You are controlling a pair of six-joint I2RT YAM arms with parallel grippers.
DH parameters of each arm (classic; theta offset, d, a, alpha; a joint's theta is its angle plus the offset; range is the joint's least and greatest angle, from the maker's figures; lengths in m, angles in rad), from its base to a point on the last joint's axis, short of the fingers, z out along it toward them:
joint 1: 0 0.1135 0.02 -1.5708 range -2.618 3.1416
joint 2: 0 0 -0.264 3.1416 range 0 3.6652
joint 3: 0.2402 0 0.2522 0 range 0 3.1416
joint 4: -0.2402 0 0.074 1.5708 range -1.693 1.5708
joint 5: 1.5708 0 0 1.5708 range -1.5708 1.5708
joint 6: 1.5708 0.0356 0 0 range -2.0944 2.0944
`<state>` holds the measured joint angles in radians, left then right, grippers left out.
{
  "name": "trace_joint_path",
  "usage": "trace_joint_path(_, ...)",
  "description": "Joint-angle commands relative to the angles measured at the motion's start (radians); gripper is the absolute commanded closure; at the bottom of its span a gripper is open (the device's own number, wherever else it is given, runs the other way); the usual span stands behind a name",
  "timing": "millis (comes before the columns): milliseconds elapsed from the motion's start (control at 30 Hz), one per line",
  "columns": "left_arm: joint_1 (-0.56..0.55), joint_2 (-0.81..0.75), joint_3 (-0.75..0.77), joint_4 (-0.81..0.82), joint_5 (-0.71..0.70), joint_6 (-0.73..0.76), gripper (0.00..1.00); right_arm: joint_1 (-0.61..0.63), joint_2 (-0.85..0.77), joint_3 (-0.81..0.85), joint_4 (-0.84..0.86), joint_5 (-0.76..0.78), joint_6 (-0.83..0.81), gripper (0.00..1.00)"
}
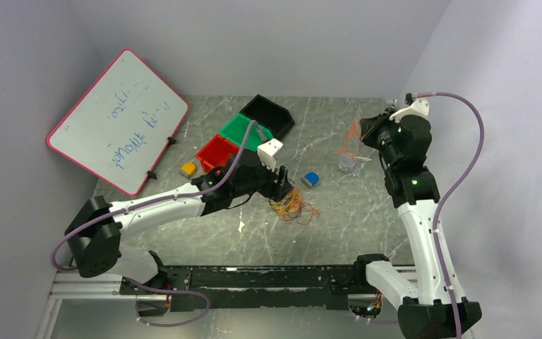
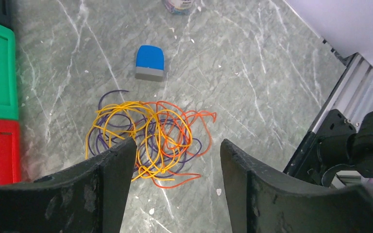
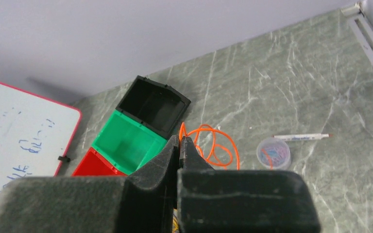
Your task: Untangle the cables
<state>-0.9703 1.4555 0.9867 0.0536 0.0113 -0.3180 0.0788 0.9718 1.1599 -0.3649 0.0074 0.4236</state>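
Our left hand (image 2: 177, 145) hangs with its black fingers apart and nothing between them, just above the tangle of thin yellow, orange and purple cables (image 2: 145, 141) lying on the grey marbled counter (image 2: 252, 73). A small blue-and-grey block (image 2: 150, 62) sits beyond the tangle, apart from it. Well to the right, our right hand (image 3: 179, 141) is pinched together on a loop of thin orange cable (image 3: 221, 143), which droops from its tips near a clear round tub (image 3: 273, 153).

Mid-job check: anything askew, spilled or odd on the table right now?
The whiteboard leans askew against the left wall. Small white specks lie scattered around the cable clump. Nothing looks spilled or broken; the right end effector grips one orange cable apart from the clump.
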Motion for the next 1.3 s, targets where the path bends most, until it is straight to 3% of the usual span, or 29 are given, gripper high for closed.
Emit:
trace_joint_path(0, -0.005, -0.075, -0.038, 0.051, -0.016, -0.011, 0.31, 0.003, -0.058, -0.088, 0.110, 0.046, 0.065, 1.00)
trace_joint_path(267, -0.004, -0.049, 0.040, 0.115, 0.030, 0.019, 0.31, 0.002, -0.019, -0.009, 0.136, 0.012, 0.111, 1.00)
trace_joint_path(633, -0.004, -0.128, 0.018, 0.158, 0.063, 0.065, 0.31, 0.002, -0.010, 0.120, -0.042, -0.063, 0.044, 1.00)
trace_joint_path(900, -0.004, -0.170, 0.007, 0.263, 0.175, 0.119, 0.32, 0.002, 0.006, 0.187, -0.094, -0.123, 0.085, 1.00)
trace_joint_path(1100, -0.004, -0.129, 0.045, 0.323, 0.273, 0.165, 0.31, 0.002, 0.024, 0.199, -0.088, -0.182, 0.176, 1.00)
trace_joint_path(1267, -0.004, -0.056, 0.117, 0.339, 0.259, 0.235, 0.30, 0.002, 0.018, 0.189, -0.072, -0.207, 0.235, 1.00)
